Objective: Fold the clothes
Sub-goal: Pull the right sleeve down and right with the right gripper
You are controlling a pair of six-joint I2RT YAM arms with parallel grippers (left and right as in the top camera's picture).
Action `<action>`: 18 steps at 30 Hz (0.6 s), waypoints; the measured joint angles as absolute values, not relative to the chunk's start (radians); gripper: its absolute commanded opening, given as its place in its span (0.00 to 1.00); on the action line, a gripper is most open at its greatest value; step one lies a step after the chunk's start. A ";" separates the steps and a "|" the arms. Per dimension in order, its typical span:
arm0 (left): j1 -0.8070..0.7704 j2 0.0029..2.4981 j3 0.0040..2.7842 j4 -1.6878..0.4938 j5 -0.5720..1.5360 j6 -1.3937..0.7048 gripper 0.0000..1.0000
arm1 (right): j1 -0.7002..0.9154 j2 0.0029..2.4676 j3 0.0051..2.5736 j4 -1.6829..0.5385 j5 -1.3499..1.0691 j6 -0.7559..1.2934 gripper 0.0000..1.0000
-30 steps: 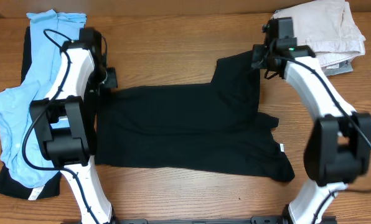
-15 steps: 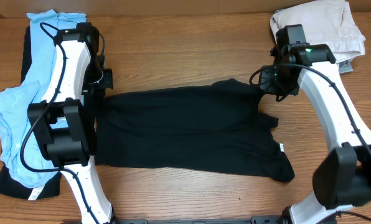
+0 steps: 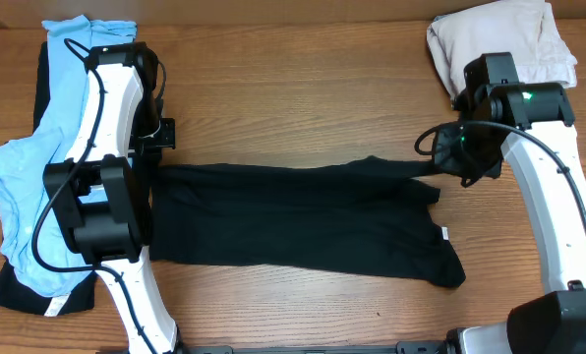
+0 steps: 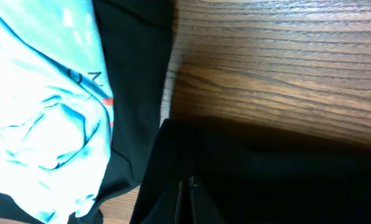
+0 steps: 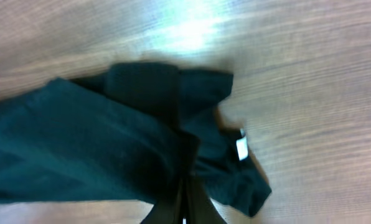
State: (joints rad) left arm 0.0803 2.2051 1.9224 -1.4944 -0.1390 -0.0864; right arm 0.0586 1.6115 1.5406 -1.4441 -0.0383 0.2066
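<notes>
Black cloth fills the middle of the overhead view: a black garment point(image 3: 303, 216) lies in a long band across the wooden counter point(image 3: 293, 69), from centre left to centre right. A small white label point(image 3: 444, 233) shows near its lower right corner.

My left end effector point(image 3: 158, 155) sits at the band's left end. My right end effector point(image 3: 448, 162) sits at its right end. Both are closed and pinching the garment's upper edge. In each wrist view, dark cloth is gathered tightly where my fingers meet at the bottom of the frame.

A second ago the garment's back edge reached higher in the frame on the right, close to the beige pile point(image 3: 504, 44) in the upper right corner. Since then I have drawn that edge down the frame toward the near edge, and my right arm has travelled farthest. The garment is now a much narrower strip, with its top line pulled nearly straight between my two grips.

I judge this to be the first lengthwise fold, well under way but not yet laid flat. The lower right corner looks rumpled.

Light blue clothes point(image 3: 37, 167) lie on the left side of the frame with black cloth under them, still unfolded.
</notes>
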 measured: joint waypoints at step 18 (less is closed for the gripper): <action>0.043 2.132 1.811 -1.609 -0.154 -0.129 0.04 | 0.059 1.504 1.296 -1.440 -0.075 0.228 0.04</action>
